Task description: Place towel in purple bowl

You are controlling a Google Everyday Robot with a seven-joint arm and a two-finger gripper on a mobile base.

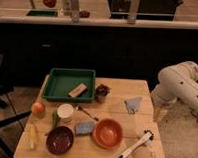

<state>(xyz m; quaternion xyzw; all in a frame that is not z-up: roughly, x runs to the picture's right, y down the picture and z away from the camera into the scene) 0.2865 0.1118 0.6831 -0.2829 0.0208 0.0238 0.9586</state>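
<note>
Nearest the camera, the purple bowl (59,140) is recorded on the tabletop (126,88), well apart from the gripper (160,113). An orange bowl (108,133) stands between that bowl and the gripper, with a blue pad (84,127) lodged between the two bowls. A white brush (134,146) lies on the near side of the gripper. Farther back, the towel (133,104) is noted flat on the tabletop, near the gripper and apart from both bowls. The gripper hangs at the tabletop's side edge, clear of the towel; whether it is open or closed cannot be told. Farthest, a green tray (56,94) is set well apart from the gripper.
</note>
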